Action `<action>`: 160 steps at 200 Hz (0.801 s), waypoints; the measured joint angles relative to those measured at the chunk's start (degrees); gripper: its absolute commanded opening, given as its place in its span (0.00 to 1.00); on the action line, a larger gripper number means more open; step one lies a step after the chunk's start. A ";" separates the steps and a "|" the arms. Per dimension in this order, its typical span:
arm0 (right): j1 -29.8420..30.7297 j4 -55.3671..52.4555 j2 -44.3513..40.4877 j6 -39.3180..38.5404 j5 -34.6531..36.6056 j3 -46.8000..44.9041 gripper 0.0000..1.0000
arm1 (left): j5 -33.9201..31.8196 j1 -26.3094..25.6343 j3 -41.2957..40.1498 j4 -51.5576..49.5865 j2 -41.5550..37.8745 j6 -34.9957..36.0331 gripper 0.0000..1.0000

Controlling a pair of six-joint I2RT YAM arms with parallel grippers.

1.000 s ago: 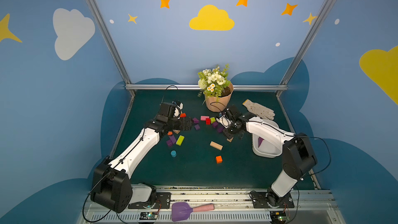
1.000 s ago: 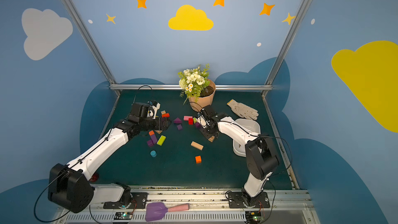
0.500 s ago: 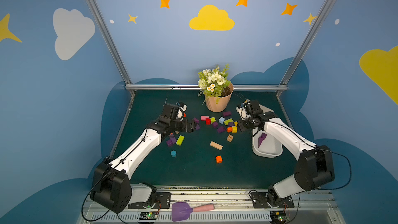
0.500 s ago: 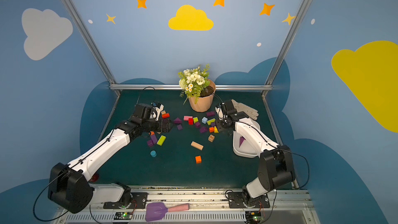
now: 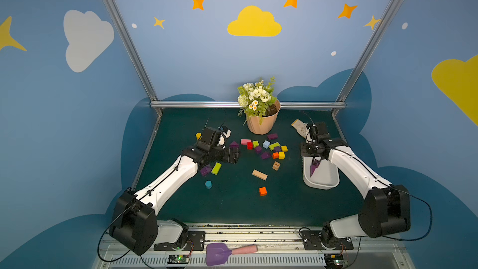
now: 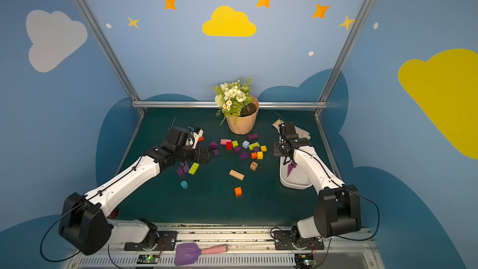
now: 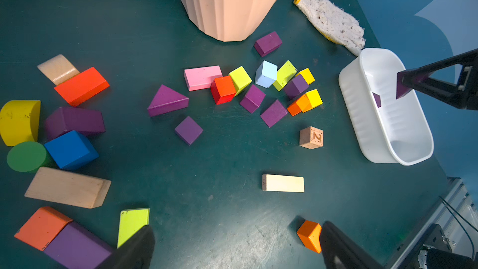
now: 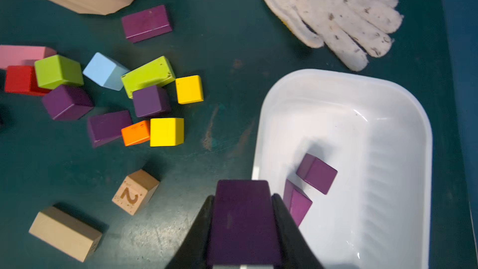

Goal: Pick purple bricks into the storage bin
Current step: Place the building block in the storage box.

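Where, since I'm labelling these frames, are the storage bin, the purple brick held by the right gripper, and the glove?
storage bin [image 8: 349, 130]: right wrist view, bare floor.
purple brick [image 8: 243, 218]: right wrist view, face showing between the jaws.
glove [image 8: 331, 9]: right wrist view, palm.

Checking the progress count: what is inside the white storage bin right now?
Inside the storage bin lie a purple block and a purple wedge. The right hand holds a third purple brick over its rim; the floor beneath that is hidden.
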 measured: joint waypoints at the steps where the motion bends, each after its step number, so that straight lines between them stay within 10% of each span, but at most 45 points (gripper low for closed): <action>1: -0.11 0.00 -0.02 0.22 0.07 -0.07 0.30 | 0.00 -0.02 0.00 0.00 0.00 0.00 1.00; 160: -8.55 5.68 6.32 12.07 -0.07 -3.98 0.30 | -1.29 -1.62 0.00 -0.42 0.70 1.22 1.00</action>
